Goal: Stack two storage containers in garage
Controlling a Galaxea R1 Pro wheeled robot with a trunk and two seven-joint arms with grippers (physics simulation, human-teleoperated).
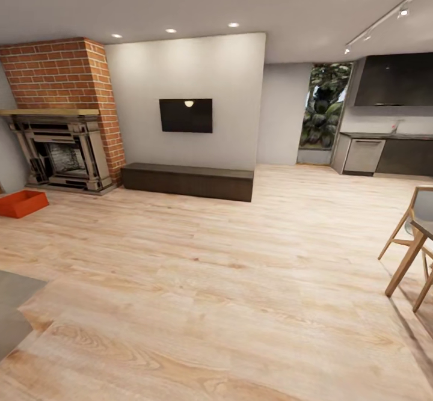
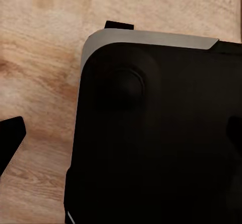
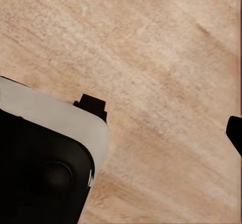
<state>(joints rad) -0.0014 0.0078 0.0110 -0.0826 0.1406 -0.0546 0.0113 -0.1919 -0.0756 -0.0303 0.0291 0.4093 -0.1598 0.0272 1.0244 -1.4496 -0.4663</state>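
Note:
One red-orange open-topped storage container sits on the light wood plank floor of the living room, far off at the left, just in front of the dark fireplace. In the left wrist view my left gripper hangs open over bare planks beside my black base, nothing between its fingers. My right gripper is open too, its dark fingertips spread wide above the wood floor. Neither gripper is near the container.
A brick chimney, a wall TV and a long low dark bench line the far wall. Kitchen cabinets stand at back right. A wooden chair and table sit at right. A grey rug corner lies at left.

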